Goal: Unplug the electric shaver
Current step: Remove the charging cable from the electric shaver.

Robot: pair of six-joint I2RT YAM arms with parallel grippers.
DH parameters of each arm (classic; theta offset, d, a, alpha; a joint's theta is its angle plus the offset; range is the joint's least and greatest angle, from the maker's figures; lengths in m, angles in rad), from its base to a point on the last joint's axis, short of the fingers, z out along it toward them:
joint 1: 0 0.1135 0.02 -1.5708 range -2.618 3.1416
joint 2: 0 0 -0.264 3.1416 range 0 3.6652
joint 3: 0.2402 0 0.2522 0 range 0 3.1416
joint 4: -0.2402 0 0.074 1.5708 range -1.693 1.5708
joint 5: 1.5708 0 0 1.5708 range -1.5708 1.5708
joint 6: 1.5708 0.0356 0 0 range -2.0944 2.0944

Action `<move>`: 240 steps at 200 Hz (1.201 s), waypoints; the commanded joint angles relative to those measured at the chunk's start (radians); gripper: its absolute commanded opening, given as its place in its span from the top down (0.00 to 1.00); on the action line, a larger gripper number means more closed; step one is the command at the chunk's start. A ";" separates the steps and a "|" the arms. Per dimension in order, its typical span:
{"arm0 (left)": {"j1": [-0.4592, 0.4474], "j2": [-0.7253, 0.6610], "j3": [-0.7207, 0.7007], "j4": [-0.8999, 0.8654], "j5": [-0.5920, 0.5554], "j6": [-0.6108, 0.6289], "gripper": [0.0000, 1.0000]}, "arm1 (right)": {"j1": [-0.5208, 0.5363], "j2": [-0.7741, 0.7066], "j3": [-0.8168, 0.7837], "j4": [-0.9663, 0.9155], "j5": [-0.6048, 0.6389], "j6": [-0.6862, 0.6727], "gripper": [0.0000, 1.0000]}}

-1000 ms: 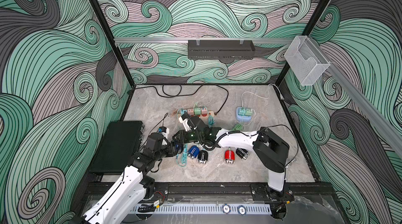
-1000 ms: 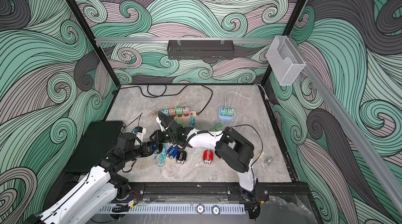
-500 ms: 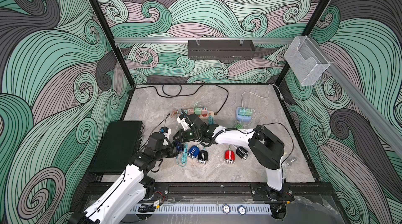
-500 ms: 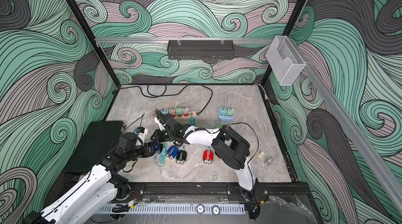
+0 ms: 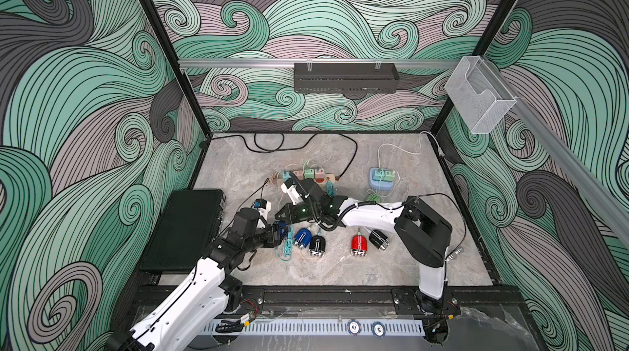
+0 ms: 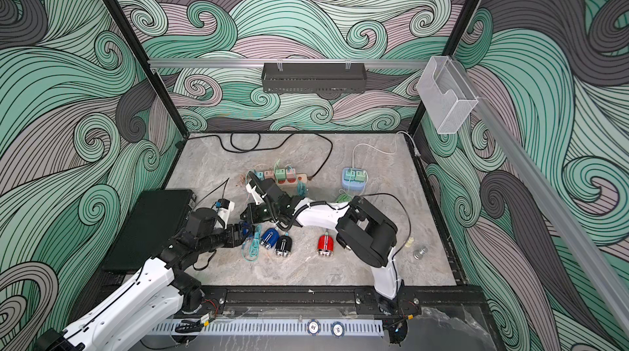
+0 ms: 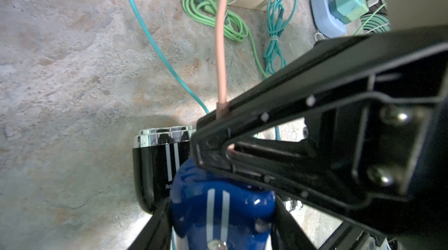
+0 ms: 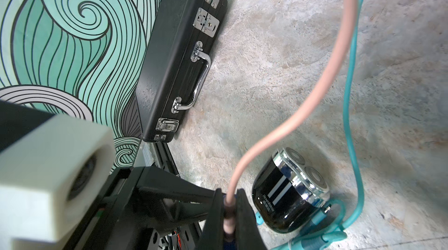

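White arm links (image 5: 200, 284), black joints (image 5: 423, 230), looped black cables (image 5: 335, 220), black end effectors (image 5: 281, 231)

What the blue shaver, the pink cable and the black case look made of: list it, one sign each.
Blue shaver: glossy hard plastic, probably; sharp highlights on its shell, white painted stripes.
Pink cable: matte rubbery or soft-plastic sheath; bends in a smooth curve, no glare.
Black case: fine-textured black shell, plastic or coated metal, cannot tell; shiny chromed metal handle.
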 commanded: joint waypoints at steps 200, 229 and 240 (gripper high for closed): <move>-0.007 0.048 0.014 0.029 0.046 -0.010 0.65 | -0.055 -0.115 -0.116 0.182 -0.050 0.060 1.00; -0.008 0.019 -0.023 0.025 0.043 -0.025 0.65 | -0.102 -0.120 -0.136 0.299 -0.119 0.175 1.00; -0.007 0.006 -0.032 0.019 0.040 -0.029 0.66 | -0.110 -0.129 -0.126 0.273 -0.121 0.174 1.00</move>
